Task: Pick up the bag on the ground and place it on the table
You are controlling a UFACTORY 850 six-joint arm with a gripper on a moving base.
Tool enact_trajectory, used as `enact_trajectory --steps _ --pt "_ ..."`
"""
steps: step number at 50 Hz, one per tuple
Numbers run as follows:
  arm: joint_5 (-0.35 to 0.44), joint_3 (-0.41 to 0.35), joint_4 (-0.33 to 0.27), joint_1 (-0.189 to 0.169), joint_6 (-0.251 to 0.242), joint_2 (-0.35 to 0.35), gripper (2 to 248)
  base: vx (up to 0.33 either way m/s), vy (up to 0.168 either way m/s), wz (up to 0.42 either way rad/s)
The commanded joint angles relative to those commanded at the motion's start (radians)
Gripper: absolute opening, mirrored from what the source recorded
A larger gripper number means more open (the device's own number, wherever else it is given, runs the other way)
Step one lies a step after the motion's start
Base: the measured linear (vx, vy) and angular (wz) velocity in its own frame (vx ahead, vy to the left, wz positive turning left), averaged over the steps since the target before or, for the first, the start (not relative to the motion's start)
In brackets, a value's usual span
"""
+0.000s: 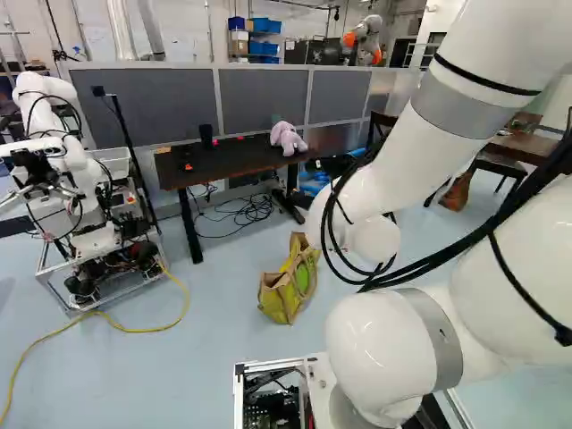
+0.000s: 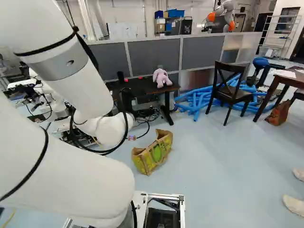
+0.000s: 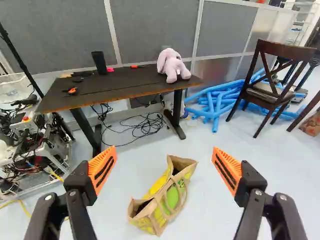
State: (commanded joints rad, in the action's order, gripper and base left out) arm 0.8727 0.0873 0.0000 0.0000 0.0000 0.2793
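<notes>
plainly tan-and-yellow bag [image 3: 167, 200], green patch on side, top gaping, on floor; gripper [image 3: 164, 170] fingers wide apart.

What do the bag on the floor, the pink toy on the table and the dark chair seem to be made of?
The bag looks like coarse tan fabric, perhaps burlap or woven plastic: its sides crease and sag. The toy seems to be soft, matte plush, given its limp, rounded limbs. The chair is probably dark-stained wood, judging by its brown tone and crossed back slats.
</notes>
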Motion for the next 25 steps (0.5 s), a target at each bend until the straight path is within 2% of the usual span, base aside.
enact_trajectory --steps 25 --pt "0.000 0.000 0.000 0.000 0.000 0.000 247 0.110 -0.031 -0.002"
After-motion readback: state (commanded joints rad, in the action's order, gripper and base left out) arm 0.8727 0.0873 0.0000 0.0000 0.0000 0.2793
